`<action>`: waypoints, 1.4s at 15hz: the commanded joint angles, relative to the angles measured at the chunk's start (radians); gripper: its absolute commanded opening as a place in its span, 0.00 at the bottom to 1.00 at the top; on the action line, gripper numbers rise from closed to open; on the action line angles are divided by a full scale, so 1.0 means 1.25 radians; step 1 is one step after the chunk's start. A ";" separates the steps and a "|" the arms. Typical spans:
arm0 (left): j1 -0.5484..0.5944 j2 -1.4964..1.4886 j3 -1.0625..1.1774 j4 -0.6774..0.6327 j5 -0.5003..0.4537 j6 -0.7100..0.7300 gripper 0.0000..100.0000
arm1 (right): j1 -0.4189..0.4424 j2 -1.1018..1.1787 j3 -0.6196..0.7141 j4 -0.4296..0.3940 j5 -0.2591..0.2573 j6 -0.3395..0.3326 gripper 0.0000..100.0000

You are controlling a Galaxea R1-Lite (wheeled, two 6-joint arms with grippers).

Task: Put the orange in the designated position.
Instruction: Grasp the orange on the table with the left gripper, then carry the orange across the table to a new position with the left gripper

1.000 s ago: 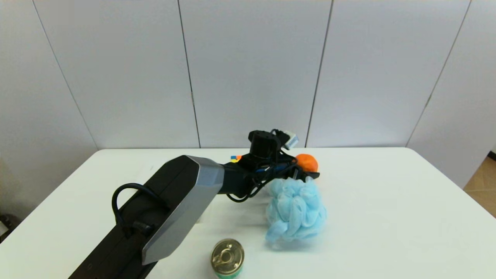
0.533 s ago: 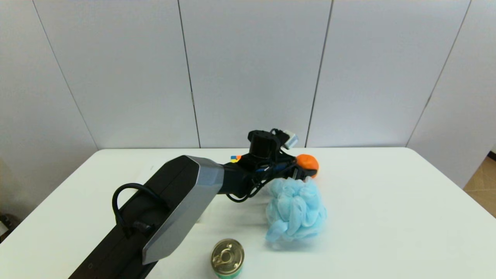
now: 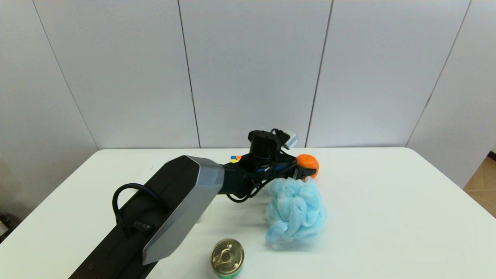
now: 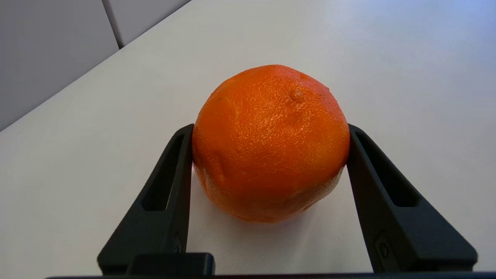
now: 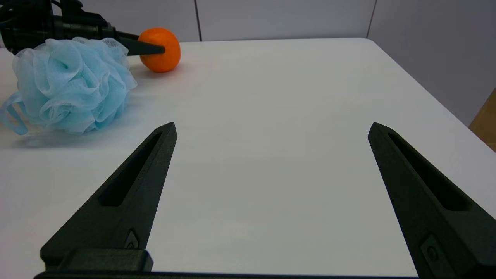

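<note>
Orange (image 4: 270,143), small and dimpled, resting on white table (image 3: 387,201) toward the far edge, just behind pale blue bath pouf (image 3: 295,209). Clamped between the two black fingers of left gripper (image 4: 270,155), one finger pressed to each flank of the fruit, underside apparently touching the tabletop. Reached by left arm stretched forward across the table from the near left. Partly hidden behind that arm's wrist, a colourful puzzle cube (image 3: 235,157). Near the front edge, a small tin can (image 3: 227,257) with ring-pull lid, well apart from the fruit.

Right gripper (image 5: 271,131) low over bare tabletop on the right side, fingers spread wide, holding nothing, idle.

Step in hand, by judgement: grasp made, lift not yet begun. Next move likely to call for a straight rise clear of the pouf beside the fingers, then a carry to the unmarked bare patch meant as the placing spot, exact location not shown by anything on the surface. Firm but gentle squeeze advisable, round skin being apt to roll or slip; release only once the fruit sits settled.
</note>
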 commanded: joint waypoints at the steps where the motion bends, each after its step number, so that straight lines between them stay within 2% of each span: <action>1: 0.001 -0.021 0.001 -0.002 -0.002 0.001 0.00 | 0.000 0.000 0.001 0.000 0.000 0.000 1.00; 9: 0.027 -0.099 0.002 0.009 0.001 0.005 0.00 | 0.000 0.000 0.001 0.000 0.000 0.000 1.00; 15: 0.087 -0.348 0.053 0.161 0.031 0.074 0.00 | 0.000 0.000 -0.001 0.000 0.000 0.000 1.00; 21: 0.162 -0.686 0.260 0.387 0.034 0.144 0.00 | 0.000 0.000 0.001 0.000 0.000 0.000 1.00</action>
